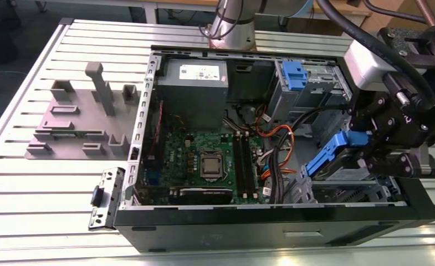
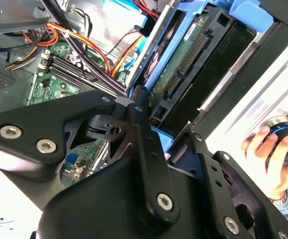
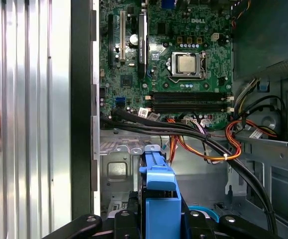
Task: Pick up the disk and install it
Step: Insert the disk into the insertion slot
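Observation:
The disk (image 1: 327, 157), framed by its blue plastic bracket, hangs tilted over the lower drive cage (image 1: 350, 191) at the exterior view's right end of the open computer case (image 1: 276, 213). My gripper (image 1: 363, 147) is shut on the disk and holds it above the cage. In the second wrist view the disk's green circuit board (image 2: 181, 69) faces the camera, with my black fingers (image 2: 138, 112) clamped on its blue frame. In the first wrist view the blue bracket (image 3: 158, 191) juts out from between my fingers over the case's grey metal floor.
A grey power-supply box (image 1: 193, 83), the motherboard (image 1: 202, 160) and orange cables (image 1: 276, 160) lie inside the case. An upper cage with a blue latch (image 1: 295, 75) stands behind. A grey fixture (image 1: 84, 119) and a metal plate (image 1: 106, 198) lie on the slatted table. A person's hand (image 2: 268, 149) rests nearby.

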`<state>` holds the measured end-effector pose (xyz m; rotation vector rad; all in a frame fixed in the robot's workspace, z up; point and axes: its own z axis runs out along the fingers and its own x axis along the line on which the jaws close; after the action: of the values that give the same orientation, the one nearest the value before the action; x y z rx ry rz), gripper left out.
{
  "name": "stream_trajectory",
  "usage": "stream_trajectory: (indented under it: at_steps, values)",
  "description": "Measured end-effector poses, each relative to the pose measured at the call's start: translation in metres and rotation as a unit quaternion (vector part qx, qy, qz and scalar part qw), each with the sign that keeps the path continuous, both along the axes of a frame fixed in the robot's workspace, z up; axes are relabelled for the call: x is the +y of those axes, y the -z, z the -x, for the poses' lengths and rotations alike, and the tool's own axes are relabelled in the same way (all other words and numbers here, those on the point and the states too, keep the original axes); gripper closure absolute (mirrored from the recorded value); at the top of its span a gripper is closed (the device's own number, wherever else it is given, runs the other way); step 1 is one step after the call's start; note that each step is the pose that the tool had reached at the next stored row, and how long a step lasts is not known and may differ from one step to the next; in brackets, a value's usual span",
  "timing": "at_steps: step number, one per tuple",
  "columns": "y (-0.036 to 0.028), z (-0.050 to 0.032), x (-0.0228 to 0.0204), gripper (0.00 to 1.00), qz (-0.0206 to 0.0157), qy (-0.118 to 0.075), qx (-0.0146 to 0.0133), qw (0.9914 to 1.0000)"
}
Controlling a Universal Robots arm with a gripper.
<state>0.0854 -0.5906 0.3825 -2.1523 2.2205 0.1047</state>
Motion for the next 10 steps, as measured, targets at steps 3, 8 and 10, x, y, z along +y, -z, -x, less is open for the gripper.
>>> stream_trajectory:
  at_steps: [3, 8, 10]
  values:
    - [0.0007, 0.0000, 0.0000, 0.64, 0.0001, 0.000, 0.0000, 1.00000]
    - [0.0009, 0.0000, 0.0000, 0.64, 0.0001, 0.000, 0.0000, 1.00000]
    - [0.0009, 0.0000, 0.0000, 0.64, 0.0000, 0.000, 0.0000, 1.00000]
